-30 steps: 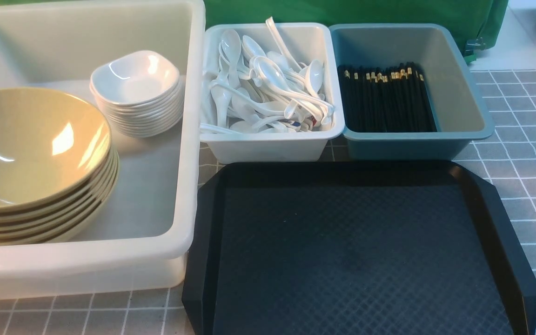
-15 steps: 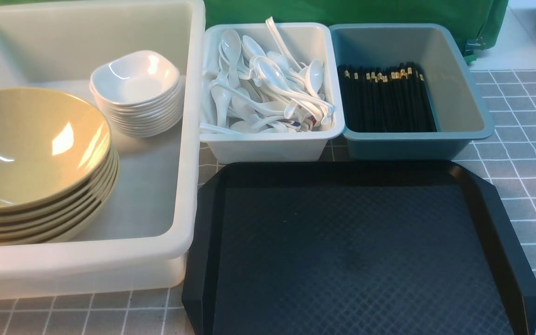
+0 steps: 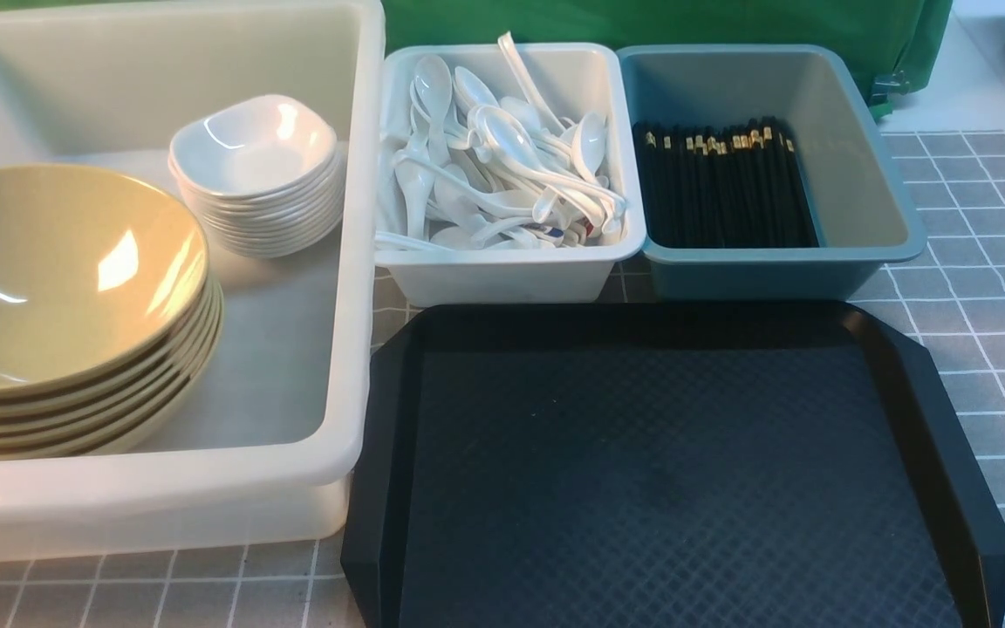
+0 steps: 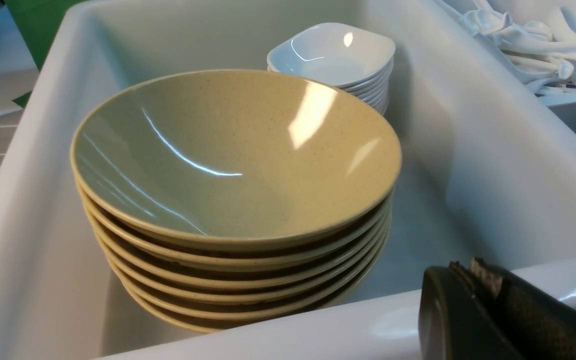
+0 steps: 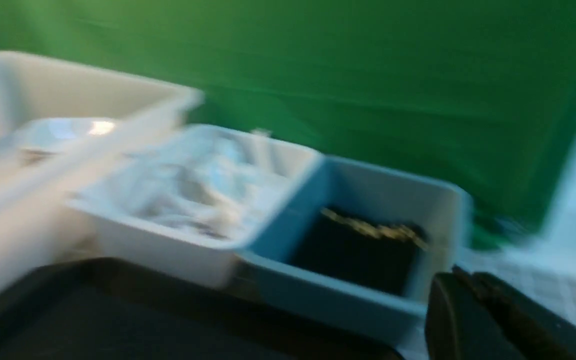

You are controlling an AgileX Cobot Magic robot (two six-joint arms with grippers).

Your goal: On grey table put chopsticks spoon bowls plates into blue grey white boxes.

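A stack of several olive-yellow bowls [image 3: 58, 288] and a stack of small white plates [image 3: 254, 170] stand inside the large milky white box [image 3: 354, 262]. White spoons [image 3: 502, 166] fill the small white box [image 3: 511, 275]. Black chopsticks [image 3: 721, 187] lie in the blue-grey box [image 3: 869, 174]. Neither arm shows in the front view. In the left wrist view my left gripper [image 4: 465, 270] is shut and empty, over the big box's near rim beside the bowls [image 4: 233, 165]. The blurred right wrist view shows my right gripper [image 5: 460, 280] shut and empty, near the blue-grey box [image 5: 338, 295].
A black octagonal tray [image 3: 668, 471] lies bare in front of the two small boxes on the grey gridded table [image 3: 982, 288]. A green cloth [image 3: 642, 22] hangs behind the boxes.
The dark tip of my right gripper at the front view's right edge has drawn out of view. The right wrist view is motion-blurred. Nothing in the boxes has shifted.
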